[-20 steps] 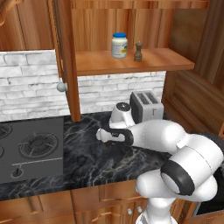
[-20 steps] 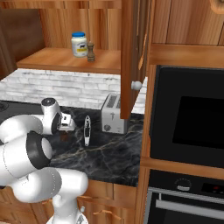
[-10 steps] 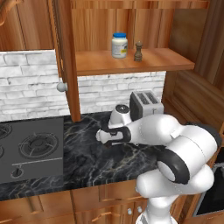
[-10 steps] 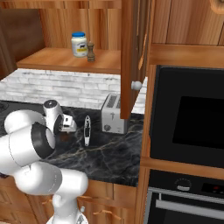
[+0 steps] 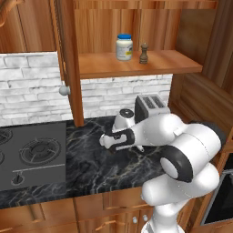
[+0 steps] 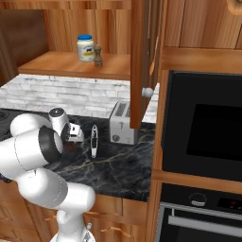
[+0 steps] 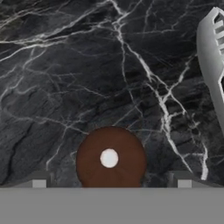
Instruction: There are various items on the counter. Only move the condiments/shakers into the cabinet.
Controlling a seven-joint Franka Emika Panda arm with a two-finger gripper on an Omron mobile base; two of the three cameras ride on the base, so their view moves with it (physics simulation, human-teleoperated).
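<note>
Hovering wide open and gripping nothing, the gripper [image 7: 111, 178] is straddling a brown shaker [image 7: 111, 158] standing on the counter [image 7: 87, 78]; jar [image 5: 124, 47] and second shaker [image 5: 144, 53] are sitting on the cabinet shelf [image 5: 136, 66].

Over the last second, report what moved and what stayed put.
The arm's elbow swung right and back while the gripper kept its jaws open, low over the counter, straddling the brown shaker from above without closing. Nothing was gripped or released. The white jar and darker shaker stayed on the cabinet shelf; the toaster and utensil did not move.
</note>
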